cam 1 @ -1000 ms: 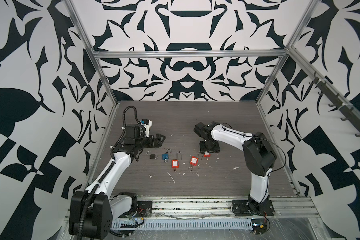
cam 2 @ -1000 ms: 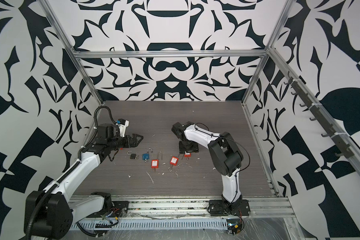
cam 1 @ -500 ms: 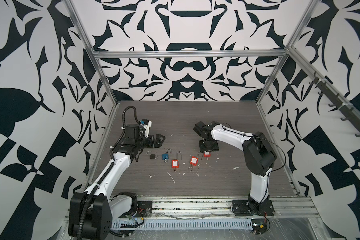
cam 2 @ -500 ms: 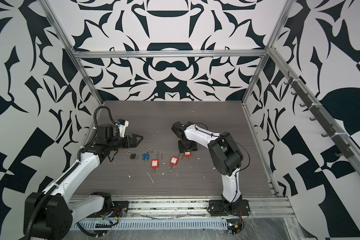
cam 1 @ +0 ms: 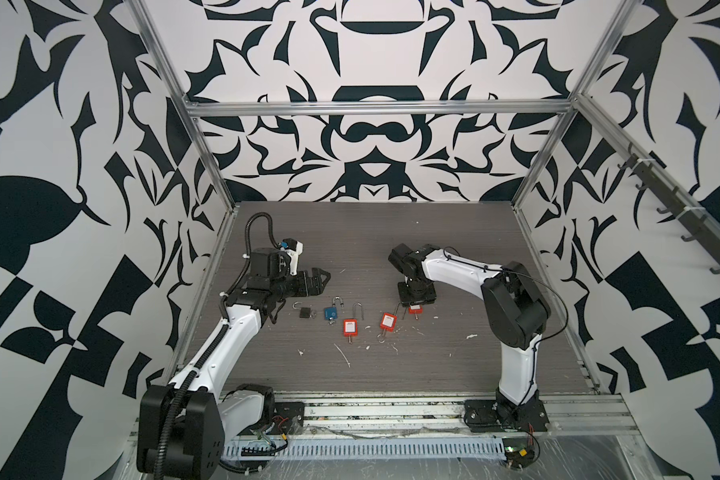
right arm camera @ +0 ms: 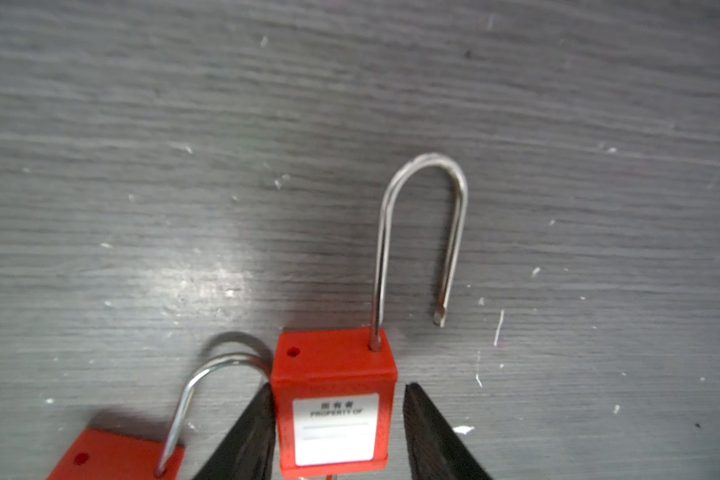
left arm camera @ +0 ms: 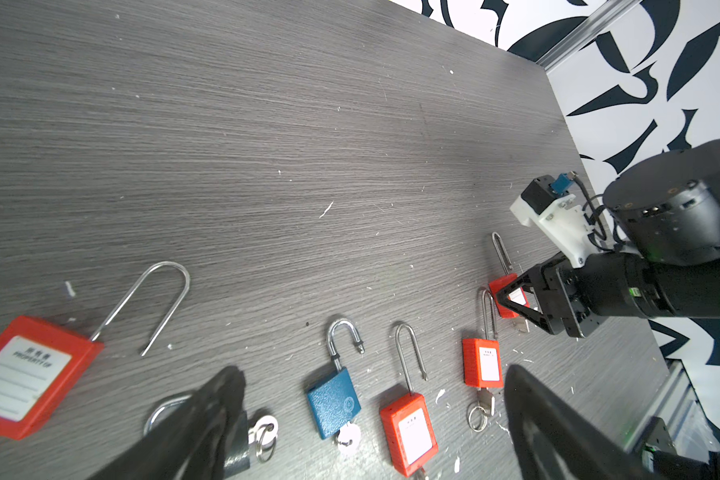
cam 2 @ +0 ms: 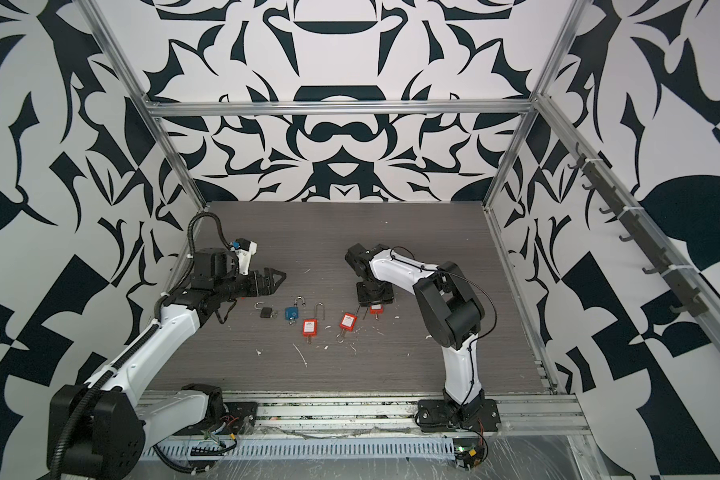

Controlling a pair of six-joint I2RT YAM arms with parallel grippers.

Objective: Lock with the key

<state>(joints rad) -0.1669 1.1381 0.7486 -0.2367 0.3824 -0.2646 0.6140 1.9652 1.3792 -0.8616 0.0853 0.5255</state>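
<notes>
Several padlocks with open shackles lie in a row on the grey table. My right gripper [right arm camera: 338, 388] points down over the rightmost red lock [right arm camera: 333, 361] [cam 1: 414, 308] and is open. Its jaws straddle the lock's body, one finger [right arm camera: 262, 415] touching a side and the other [right arm camera: 425, 415] a small gap away. That lock's shackle [right arm camera: 422, 166] stands out of the body, free end loose. Its key [left arm camera: 520, 324] sticks out of the underside. My left gripper [cam 1: 324, 280] [left arm camera: 373, 370] hovers wide open above the row's left end, holding nothing.
Along the row lie two more red locks [cam 1: 388, 321] [cam 1: 350, 326], a blue lock [cam 1: 330, 311] and a black lock [cam 1: 305, 312], each with a key in it. Another red lock [left arm camera: 30, 374] lies close under my left wrist. White specks dot the table.
The right gripper's jaws have narrowed round the red lock's body. The left arm and the locks have not moved.
</notes>
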